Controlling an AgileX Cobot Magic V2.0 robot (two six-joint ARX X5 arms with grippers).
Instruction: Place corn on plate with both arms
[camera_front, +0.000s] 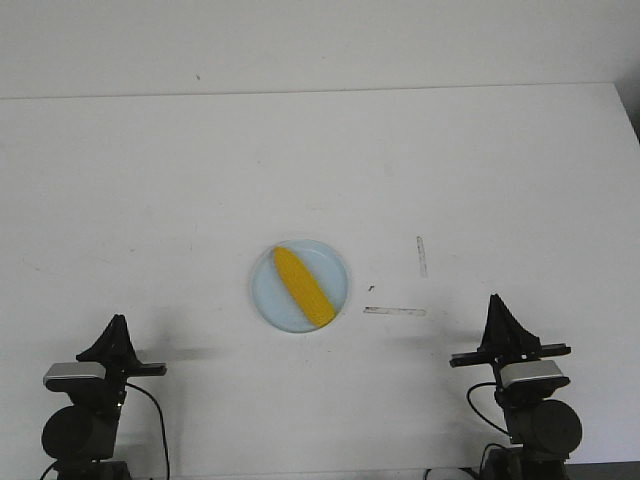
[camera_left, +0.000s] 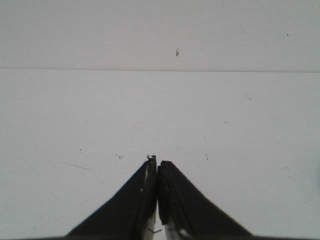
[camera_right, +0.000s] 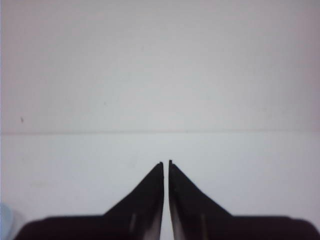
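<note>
The corn (camera_front: 303, 287) lies diagonally across the plate (camera_front: 268, 292) at table centre — task apparently done — so left gripper (camera_front: 117, 322) at seven o'clock and right gripper (camera_front: 496, 302) at four o'clock are pinched together, empty.

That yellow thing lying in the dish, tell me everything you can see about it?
It is the corn, a smooth, bright yellow cob that looks like plastic, with no husk or leaves. It lies flat and diagonally on the pale blue plate, its narrower end pointing up-left toward the far rim and its blunter end reaching the near-right rim. Only the plate touches it. Both grippers are well away from it, and neither wrist view shows it.
</note>
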